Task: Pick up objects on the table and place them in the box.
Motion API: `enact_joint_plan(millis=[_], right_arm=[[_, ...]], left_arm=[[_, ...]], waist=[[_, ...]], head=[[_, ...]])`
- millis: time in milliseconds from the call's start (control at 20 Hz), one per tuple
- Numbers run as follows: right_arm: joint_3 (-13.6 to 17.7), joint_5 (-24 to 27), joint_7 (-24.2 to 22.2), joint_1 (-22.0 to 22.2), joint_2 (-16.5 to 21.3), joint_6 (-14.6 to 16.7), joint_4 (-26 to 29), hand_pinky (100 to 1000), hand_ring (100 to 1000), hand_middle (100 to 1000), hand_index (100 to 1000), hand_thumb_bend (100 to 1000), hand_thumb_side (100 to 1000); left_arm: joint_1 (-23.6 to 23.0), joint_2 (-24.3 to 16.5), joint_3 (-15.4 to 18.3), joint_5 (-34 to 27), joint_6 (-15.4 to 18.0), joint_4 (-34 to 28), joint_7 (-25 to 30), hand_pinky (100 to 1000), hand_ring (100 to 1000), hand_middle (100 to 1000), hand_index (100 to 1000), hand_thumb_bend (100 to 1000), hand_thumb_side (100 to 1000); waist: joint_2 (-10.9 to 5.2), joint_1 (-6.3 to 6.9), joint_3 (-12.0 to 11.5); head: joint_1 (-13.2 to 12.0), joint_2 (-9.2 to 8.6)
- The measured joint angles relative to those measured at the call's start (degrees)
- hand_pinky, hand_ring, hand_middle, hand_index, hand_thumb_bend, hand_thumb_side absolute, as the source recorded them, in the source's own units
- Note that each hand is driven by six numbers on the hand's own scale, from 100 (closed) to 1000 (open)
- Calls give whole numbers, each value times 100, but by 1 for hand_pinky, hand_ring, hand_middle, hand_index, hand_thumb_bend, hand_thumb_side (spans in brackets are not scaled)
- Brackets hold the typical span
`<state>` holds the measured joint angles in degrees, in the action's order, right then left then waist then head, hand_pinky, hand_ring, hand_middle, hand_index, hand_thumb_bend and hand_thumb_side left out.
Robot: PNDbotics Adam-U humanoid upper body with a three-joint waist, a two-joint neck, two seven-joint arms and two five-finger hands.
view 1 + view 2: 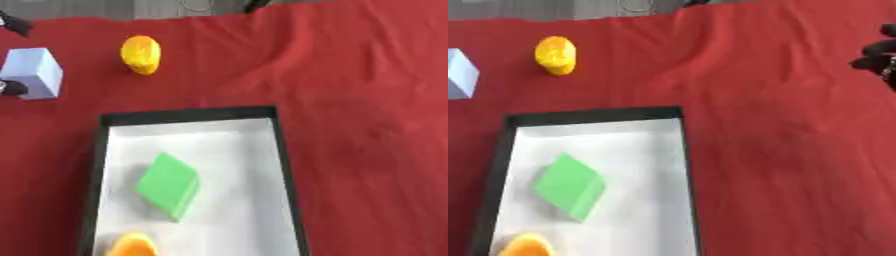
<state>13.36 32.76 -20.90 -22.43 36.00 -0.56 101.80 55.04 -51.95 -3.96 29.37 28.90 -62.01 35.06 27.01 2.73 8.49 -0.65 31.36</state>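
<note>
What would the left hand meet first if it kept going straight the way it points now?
Probably the pale blue block. The left hand shows only as dark bits at the left edge, right against the block, so its direction is unclear.

My box [284, 165] lies at six o'clock on the red cloth: a long, shallow tray with thin black walls and a white floor, its long side running away from me, its near end cut off by the lower edge. Inside it a green block [169, 185] lies tilted, one corner toward twelve o'clock, near the middle of the floor. At the box's seven o'clock corner an orange round thing [131, 246] shows only its top. Outside the box, at eleven o'clock, a yellow rounded object [141, 54] stands on the cloth, well apart from the box. At ten o'clock, by the left edge, sits a pale blue cube [35, 72].
</note>
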Motion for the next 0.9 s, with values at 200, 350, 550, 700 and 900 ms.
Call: enact_joint_plan(millis=[200,350,550,700,900], right_arm=[[0,-24,4,-2,-3,4,0,989,743,688,850,100,680],[0,-41,6,-2,-10,6,0,990,743,687,850,100,682],[0,-79,7,-2,-45,7,0,990,743,687,851,100,686],[0,-107,7,-2,-46,12,0,990,743,687,851,100,688],[0,-148,8,0,-51,15,0,990,743,687,852,100,692]], left_arm=[[0,1,32,236,58,60,-58,974,938,828,960,632,591],[0,4,50,397,132,111,-132,976,944,832,962,636,584],[0,7,79,585,235,187,-235,976,947,832,962,635,588],[0,10,102,710,288,258,-288,974,947,830,961,627,596],[0,34,133,843,310,351,-310,960,934,812,955,594,600]], waist=[[23,0,44],[32,0,62],[60,0,96],[73,15,114],[100,30,138]], head=[[-30,-37],[-53,-41],[-77,-84],[-94,-91],[-126,-125]])
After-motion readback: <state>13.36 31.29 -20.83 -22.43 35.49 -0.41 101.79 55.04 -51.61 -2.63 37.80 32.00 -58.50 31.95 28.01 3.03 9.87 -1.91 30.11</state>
